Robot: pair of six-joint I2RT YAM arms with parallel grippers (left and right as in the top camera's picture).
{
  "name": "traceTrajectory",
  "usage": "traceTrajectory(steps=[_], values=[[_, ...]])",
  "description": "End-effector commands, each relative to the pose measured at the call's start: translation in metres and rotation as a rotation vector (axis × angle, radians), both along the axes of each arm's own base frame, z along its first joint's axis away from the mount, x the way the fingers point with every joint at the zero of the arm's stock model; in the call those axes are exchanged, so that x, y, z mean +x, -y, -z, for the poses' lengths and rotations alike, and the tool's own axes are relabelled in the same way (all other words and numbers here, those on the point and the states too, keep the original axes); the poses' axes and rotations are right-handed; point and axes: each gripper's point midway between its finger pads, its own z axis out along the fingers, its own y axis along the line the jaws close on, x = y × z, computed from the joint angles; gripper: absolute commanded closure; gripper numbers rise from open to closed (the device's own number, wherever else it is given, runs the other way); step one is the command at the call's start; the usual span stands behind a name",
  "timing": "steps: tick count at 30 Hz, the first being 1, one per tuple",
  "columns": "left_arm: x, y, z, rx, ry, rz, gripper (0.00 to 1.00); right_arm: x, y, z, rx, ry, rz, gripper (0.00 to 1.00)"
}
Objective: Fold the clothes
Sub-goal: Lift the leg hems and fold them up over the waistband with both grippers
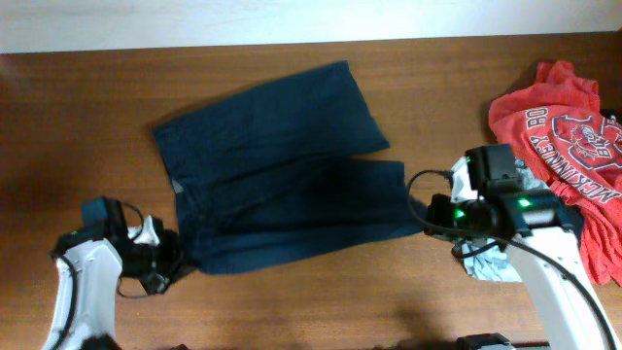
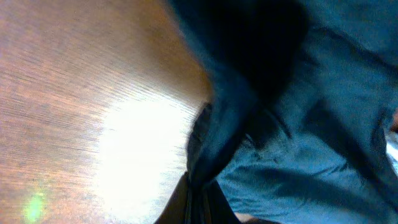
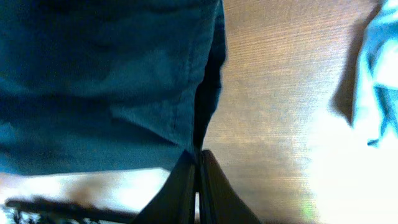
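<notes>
Clothes [image 1: 282, 175]: one navy pair of shorts with two legs, in the middle of the table [image 1: 292, 311] with its near side lifted by both grippers, legs pointing right. Left gripper [image 1: 173, 261] is at the garment's lower-left corner with its jaws pinched on the fabric; your left wrist view shows cloth bunched into the tips. Right gripper [image 1: 420, 212] sits at the right edge of the nearer leg, jaws pressed together with the hem caught between them. Further out you have one red printed shirt [image 1: 569, 136] crumpled at the far right, and one pale blue cloth [image 1: 486, 261] under the right arm.
</notes>
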Motion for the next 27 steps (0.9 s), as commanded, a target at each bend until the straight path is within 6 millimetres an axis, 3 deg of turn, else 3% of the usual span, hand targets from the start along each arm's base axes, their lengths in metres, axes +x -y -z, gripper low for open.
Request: traceTrajectory(steps=[1,6,7,12,14,18,23,27], values=[[0.018,-0.013,-0.051,0.109,0.178,0.100,0.99,0.006,0.012,-0.048,-0.068,0.139,0.015,0.96],[0.002,-0.018,-0.108,0.228,0.261,0.135,1.00,-0.008,0.013,-0.106,-0.063,0.225,0.018,0.96],[-0.004,-0.017,-0.120,0.248,0.276,0.135,0.99,-0.014,0.014,-0.126,-0.064,0.242,0.020,0.96],[-0.020,-0.022,-0.154,0.338,0.312,0.124,1.00,-0.016,0.013,-0.191,-0.053,0.351,0.022,0.96],[-0.017,-0.025,-0.168,0.369,0.341,0.119,0.99,-0.009,0.013,-0.199,-0.052,0.361,0.022,0.96],[-0.007,-0.030,-0.173,0.382,0.366,0.116,0.99,0.017,0.011,-0.183,-0.057,0.290,0.019,0.96],[0.032,-0.046,-0.151,0.360,0.322,0.121,0.99,0.078,0.007,-0.119,-0.075,0.102,-0.006,0.96],[0.064,-0.057,-0.128,0.337,0.298,0.122,0.99,0.104,0.004,-0.085,-0.071,0.025,-0.016,0.96]])
